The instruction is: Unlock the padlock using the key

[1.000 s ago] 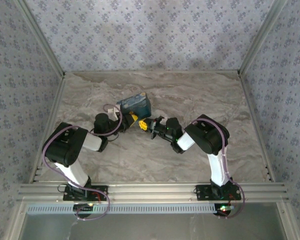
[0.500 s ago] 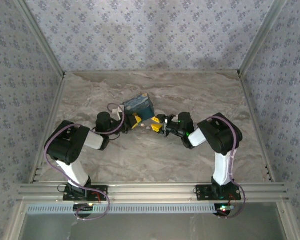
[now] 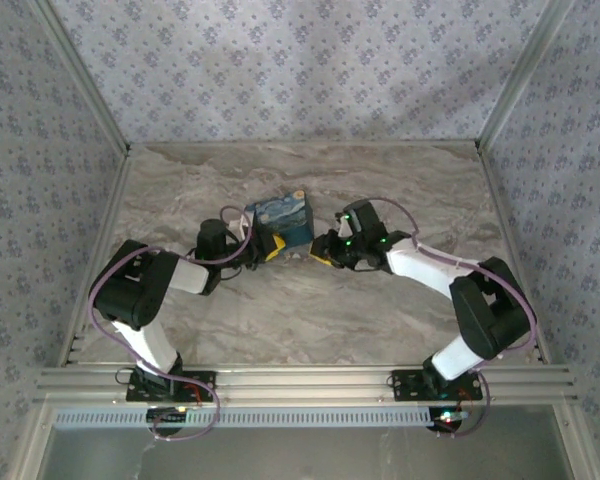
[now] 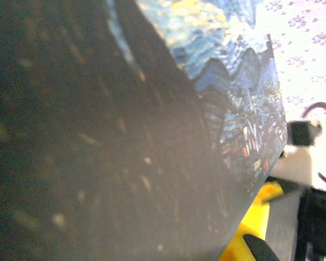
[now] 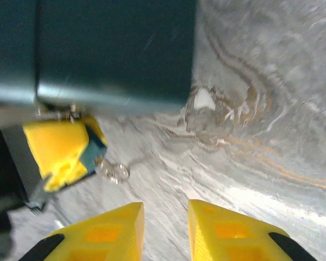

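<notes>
**A:** Start at the right claw (image 5: 164, 207). What is it doing?

**B:** It is released. In its wrist view the two yellow fingers (image 5: 98, 234) stand a little apart, with bare tabletop (image 5: 250, 141) showing through the gap and nothing between them. It carries no key.

**A:** And what lies just past it?

**B:** A small metal ring (image 5: 116, 173) on a thin link sticks out from the dark teal piece in the left claw, above the tabletop, ahead and a bit to the left of the fingers. It looks to be the key, but I cannot make out a blade.

**A:** What about the left claw (image 3: 270, 246)?

**B:** It is clenched and pressed up against the lower edge of the box (image 3: 282, 218). One of its yellow fingers shows in the right wrist view with a dark teal piece against it, right beside the ring. That piece is what it pinches.

**A:** Where is the padlock, then?

**B:** I'd judge it is the dark teal piece in the left claw's fingers, just below the small metal fittings of the box. It is too small and blurred for me to tell whether the shackle is open or closed.

**A:** So how far along are we?

**B:** Past the middle, I'd say. Both claws have met at the box, and the left one seems to be steadying the padlock. The key looks to be in the lock. Taking up the key again and turning it look left to do.
</notes>
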Robot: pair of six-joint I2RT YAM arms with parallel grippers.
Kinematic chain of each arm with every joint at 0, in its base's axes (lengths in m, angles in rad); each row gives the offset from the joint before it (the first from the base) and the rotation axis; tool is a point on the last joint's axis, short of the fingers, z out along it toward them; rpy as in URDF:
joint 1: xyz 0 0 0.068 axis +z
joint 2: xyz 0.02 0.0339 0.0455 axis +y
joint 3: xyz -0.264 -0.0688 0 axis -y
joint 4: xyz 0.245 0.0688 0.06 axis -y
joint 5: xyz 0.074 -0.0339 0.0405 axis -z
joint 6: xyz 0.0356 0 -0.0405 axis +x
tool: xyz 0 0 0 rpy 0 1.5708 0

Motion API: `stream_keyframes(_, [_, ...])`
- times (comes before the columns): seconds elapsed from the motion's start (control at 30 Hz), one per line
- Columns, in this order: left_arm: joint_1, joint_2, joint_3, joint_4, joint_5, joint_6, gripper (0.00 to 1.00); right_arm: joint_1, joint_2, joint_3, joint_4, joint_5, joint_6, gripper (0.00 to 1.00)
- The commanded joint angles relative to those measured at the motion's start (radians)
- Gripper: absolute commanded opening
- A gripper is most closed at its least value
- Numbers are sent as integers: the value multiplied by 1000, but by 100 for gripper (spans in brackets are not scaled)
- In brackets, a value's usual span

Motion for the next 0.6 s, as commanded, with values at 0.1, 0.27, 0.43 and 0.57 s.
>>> stream_keyframes(0.1, [-10,-64,55,-81,18,39,0,158,-20,103,-181,244,-395,34])
stream_keyframes(0.27, [-9,-61,66,-88,27,30,0,195,5,131,-119,307,-477,35])
stream_keyframes(0.43, [-10,-55,65,-59,32,1,0,215,51,169,-88,344,-521,43])
stream_keyframes(0.57, [-10,-55,69,-55,40,-5,0,239,90,214,-102,384,-569,46])
